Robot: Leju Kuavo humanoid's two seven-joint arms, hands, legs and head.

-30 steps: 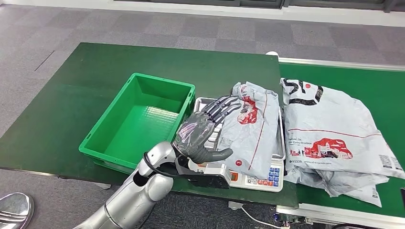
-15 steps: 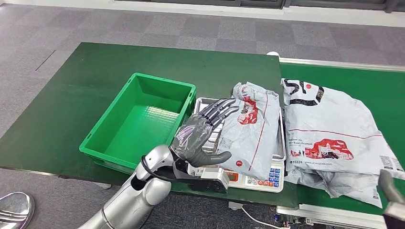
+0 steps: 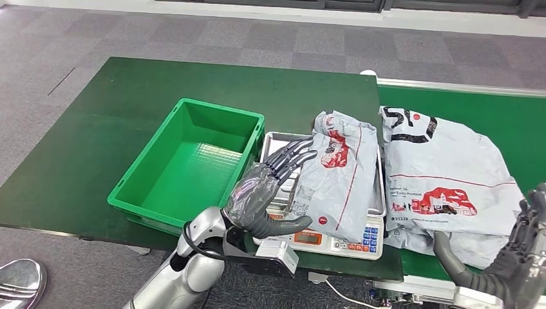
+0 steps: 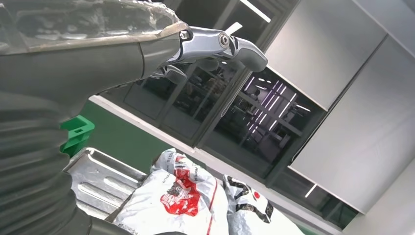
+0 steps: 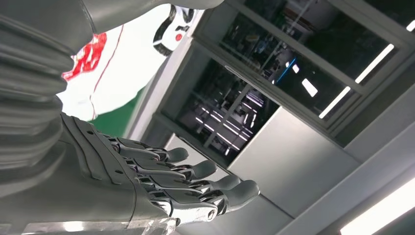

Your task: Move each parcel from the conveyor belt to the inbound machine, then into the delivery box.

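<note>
Because the grey plastic mailer parcel (image 3: pixel 338 174) lies on the steel weighing scale (image 3: pixel 335 239) for registering, my left hand (image 3: pixel 267 187) hovers beside it, fingers spread, empty.

table (image 3: pixel 129 109): dark green top — green crate (image 3: pixel 187 164) sits on it, scale (image 3: pixel 331 235) just beside the crate
scale tray (image 3: pixel 273 143): grey parcel (image 3: pixel 338 174) lying on it
conveyor belt (image 3: pixel 521 122): more grey parcels (image 3: pixel 444 187) — piled up

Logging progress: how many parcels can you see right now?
2 clearly: one parcel on the scale, one large parcel on the conveyor belt. Bag layers beneath it may be another.
</note>
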